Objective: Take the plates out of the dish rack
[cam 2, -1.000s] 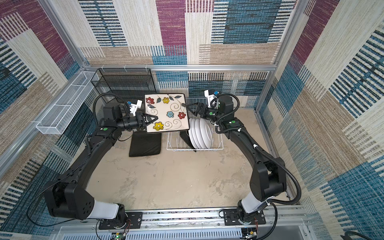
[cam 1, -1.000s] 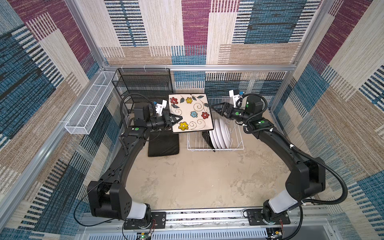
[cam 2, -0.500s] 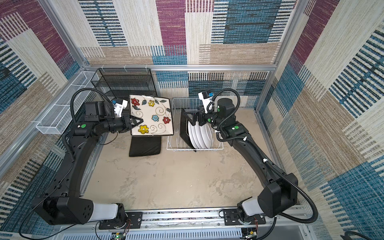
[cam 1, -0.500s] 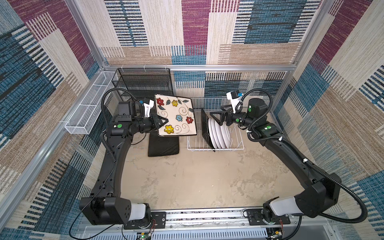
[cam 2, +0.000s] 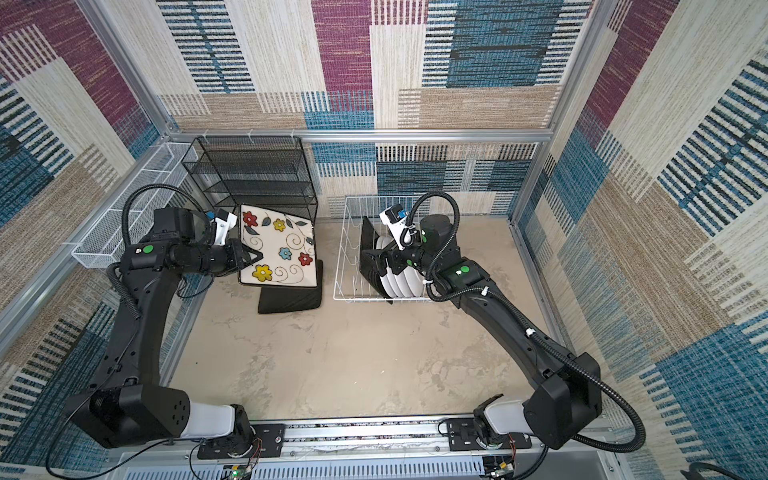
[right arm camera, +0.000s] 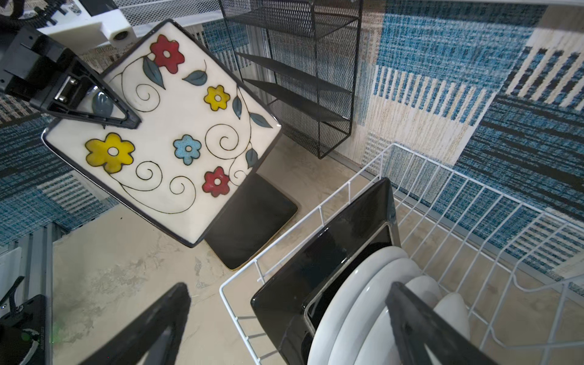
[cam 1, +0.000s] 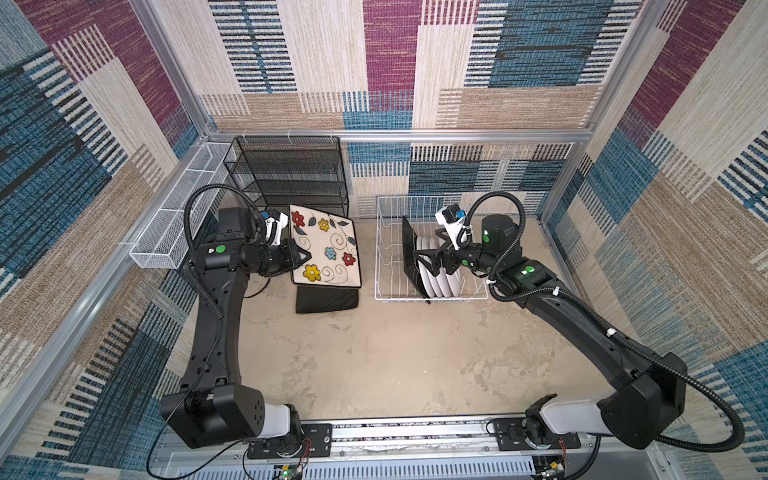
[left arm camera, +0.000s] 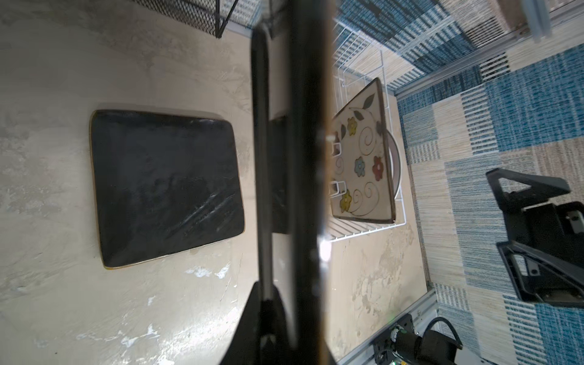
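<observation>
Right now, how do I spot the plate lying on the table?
Find the black mesh shelf unit at the back. In front of it a square plate lies flat, black back up. The flowery plate held above it shows flowers; this one shows none.

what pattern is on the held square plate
The plate: cream, coloured flowers, black swirls; right wrist view.

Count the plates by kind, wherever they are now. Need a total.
Square black-backed cream floral plates: 3 (that one in the left tool, one face-down on the beige table, one upright in the white wire dish rack)
Round white plates: 4 (all upright in the rack)
Total: 7
</observation>
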{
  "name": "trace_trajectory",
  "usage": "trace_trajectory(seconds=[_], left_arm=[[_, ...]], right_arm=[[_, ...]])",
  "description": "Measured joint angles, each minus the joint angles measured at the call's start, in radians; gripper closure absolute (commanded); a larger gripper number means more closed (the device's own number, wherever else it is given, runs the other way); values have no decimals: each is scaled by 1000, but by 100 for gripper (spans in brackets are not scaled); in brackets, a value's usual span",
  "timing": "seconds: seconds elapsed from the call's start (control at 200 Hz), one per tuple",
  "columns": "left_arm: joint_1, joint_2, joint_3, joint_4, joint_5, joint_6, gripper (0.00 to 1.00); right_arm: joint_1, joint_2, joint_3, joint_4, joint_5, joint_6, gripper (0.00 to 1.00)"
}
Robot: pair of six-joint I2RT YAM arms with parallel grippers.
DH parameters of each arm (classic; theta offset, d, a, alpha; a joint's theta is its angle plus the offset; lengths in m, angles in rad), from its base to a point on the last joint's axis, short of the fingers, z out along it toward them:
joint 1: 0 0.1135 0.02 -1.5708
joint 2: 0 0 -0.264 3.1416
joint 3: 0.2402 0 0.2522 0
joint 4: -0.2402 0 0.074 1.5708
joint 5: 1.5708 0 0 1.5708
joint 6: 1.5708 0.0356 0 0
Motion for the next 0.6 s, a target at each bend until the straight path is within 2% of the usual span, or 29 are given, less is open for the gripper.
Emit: trace_trajectory(seconds=[0.601], left_arm=[[41,202,-53,29,-3,92,100]], right_arm=[[3,-17,-21,-18,33,-26,1]])
